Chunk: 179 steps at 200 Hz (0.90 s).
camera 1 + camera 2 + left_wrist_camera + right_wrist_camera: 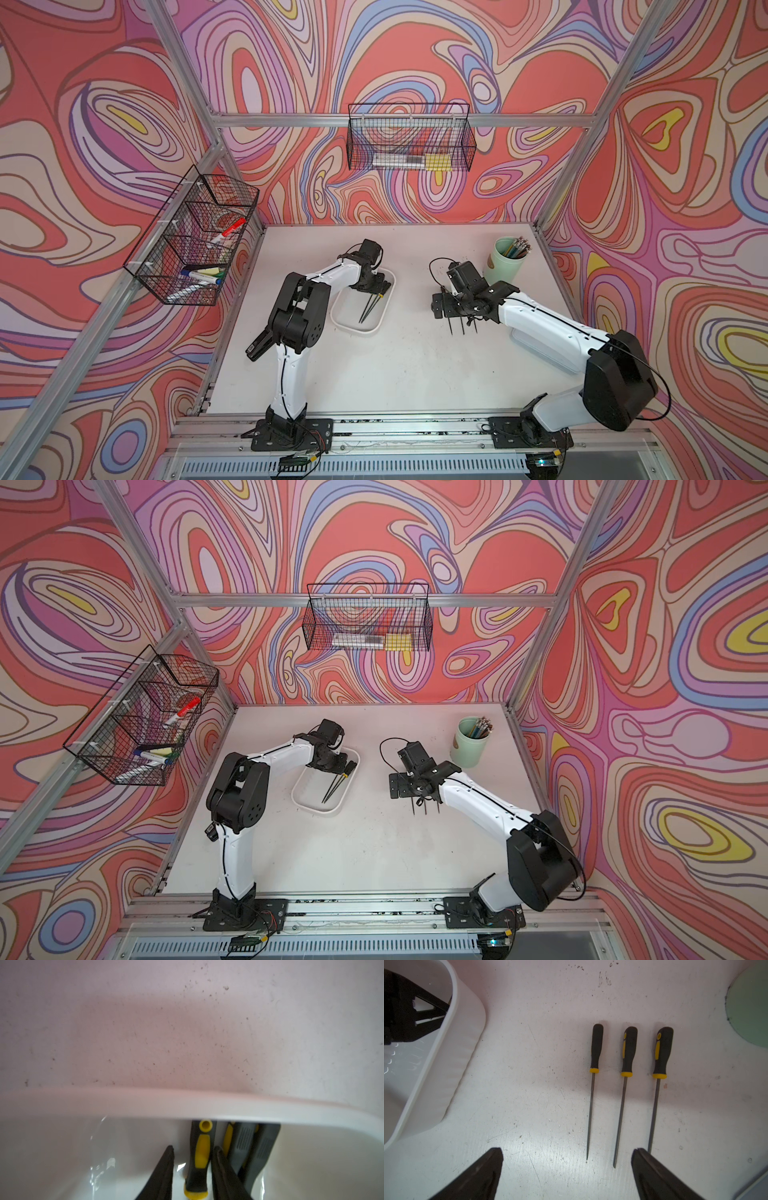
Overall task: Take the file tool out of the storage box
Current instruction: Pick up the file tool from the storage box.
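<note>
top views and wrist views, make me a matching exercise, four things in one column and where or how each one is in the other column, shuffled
Things
1. left gripper
2. right gripper
3. three files
4. pencil cup

States
a. jaws wide open, over the table
b. lying side by side on the bare table
c. down in the storage box, one finger on each side of a file handle
d. standing upright near the table's far right corner

Pairs: 1-c, 2-a, 3-b, 4-d
</note>
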{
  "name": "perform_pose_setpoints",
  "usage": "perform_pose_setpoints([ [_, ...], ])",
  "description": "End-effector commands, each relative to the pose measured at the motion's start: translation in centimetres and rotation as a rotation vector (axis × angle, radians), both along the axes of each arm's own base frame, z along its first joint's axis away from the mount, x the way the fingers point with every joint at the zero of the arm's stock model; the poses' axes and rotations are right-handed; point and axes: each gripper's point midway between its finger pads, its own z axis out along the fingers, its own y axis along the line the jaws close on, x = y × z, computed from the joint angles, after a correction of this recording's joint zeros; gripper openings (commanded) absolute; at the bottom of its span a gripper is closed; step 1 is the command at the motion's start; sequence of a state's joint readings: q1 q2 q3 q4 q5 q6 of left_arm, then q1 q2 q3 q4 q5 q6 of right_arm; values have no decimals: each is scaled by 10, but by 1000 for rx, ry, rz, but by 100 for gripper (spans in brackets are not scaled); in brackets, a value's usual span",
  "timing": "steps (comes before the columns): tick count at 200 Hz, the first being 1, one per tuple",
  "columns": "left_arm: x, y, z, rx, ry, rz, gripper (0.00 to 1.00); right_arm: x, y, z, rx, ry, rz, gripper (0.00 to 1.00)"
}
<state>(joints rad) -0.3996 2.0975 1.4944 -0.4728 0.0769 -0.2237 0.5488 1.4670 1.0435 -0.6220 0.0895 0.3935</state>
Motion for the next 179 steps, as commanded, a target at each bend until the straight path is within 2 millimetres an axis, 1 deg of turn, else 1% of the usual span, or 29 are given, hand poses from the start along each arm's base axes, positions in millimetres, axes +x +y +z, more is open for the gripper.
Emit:
perform_pose_setpoints([
  [1, -2, 3, -8, 25, 33, -7, 33, 0, -4, 8, 7, -33, -5, 98],
  [17, -1, 3, -8, 24, 30, -5, 30, 0, -4, 9, 11, -37, -8, 98],
  [22, -1, 3, -8, 21, 28, -5, 27, 0, -4, 10, 13, -39, -7, 98],
  [40, 0, 3, -1, 9, 8, 3, 23, -1, -4, 12, 25, -50, -6, 98],
  [64, 0, 2, 14, -33, -30, 14, 16, -4, 2, 20, 75, -79, 18, 97],
  [79, -1, 4, 26, -77, -57, 32, 15, -6, 8, 26, 122, -98, 41, 96],
  [105, -4, 5, 56, -177, -121, 63, 10, -9, 20, 33, 186, -108, 79, 95],
  [124, -12, 4, 82, -266, -170, 84, 10, -10, 32, 37, 242, -113, 108, 93],
  [129, -10, 1, 93, -296, -203, 88, 10, -11, 36, 40, 261, -116, 117, 92],
  [155, -21, -4, 132, -424, -268, 113, 10, -14, 65, 52, 355, -133, 178, 88],
  [165, -25, -6, 145, -475, -288, 123, 10, -16, 77, 56, 386, -138, 202, 86],
  [179, -33, -10, 157, -545, -293, 129, 10, -18, 93, 59, 414, -132, 230, 82],
])
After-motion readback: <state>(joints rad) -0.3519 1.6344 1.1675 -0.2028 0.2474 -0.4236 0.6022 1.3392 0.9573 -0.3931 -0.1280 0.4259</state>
